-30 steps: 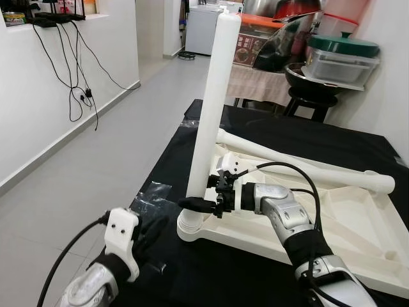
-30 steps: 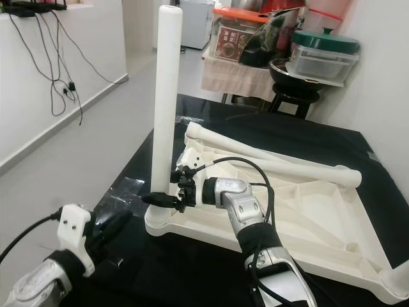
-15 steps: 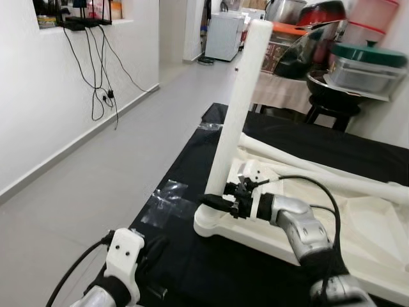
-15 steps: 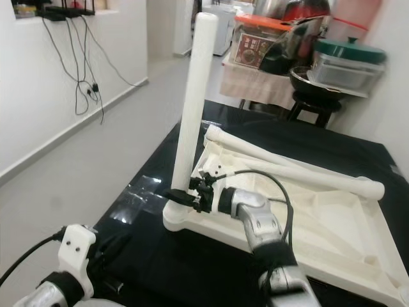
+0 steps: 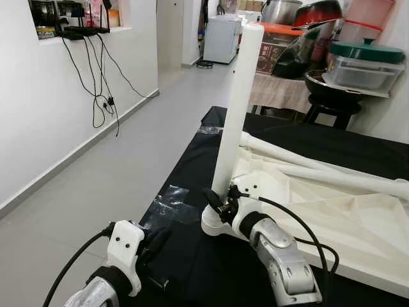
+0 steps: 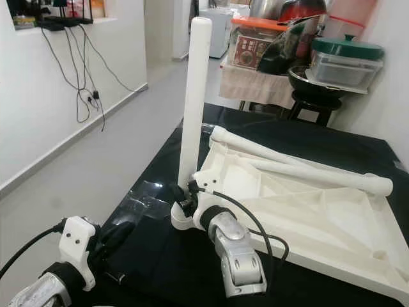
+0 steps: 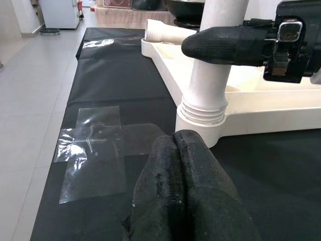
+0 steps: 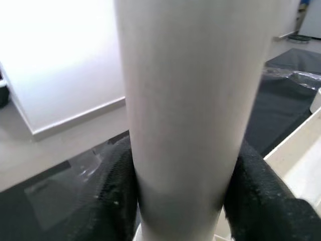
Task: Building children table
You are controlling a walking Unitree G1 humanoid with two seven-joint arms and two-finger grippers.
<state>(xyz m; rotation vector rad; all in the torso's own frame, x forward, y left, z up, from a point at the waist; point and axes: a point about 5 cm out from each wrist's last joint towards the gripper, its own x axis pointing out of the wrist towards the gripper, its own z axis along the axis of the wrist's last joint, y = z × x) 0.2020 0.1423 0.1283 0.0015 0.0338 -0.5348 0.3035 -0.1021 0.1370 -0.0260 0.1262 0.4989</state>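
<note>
The white table top (image 5: 332, 211) lies upside down on a black cloth. One white leg (image 5: 236, 109) stands upright in the near left corner socket (image 7: 200, 113). My right gripper (image 5: 214, 198) is shut on this leg just above the socket. In the right wrist view its two black fingers (image 8: 118, 191) press on either side of the leg (image 8: 185, 100). My left gripper (image 7: 175, 145) is shut on nothing, low over the cloth a short way before the socket. Two more legs (image 5: 307, 165) lie flat across the table top.
The black cloth (image 5: 192, 160) ends at the left over grey floor. A patch of clear tape (image 5: 167, 198) sticks on it near the socket. A stool with pots and containers (image 5: 332, 83) stands behind. Cables (image 5: 96, 77) hang on the left wall.
The camera has shifted, so the table sits differently in the picture. My right arm has swung in closer to me while its gripper stays shut on the upright leg. The left gripper stays low.
</note>
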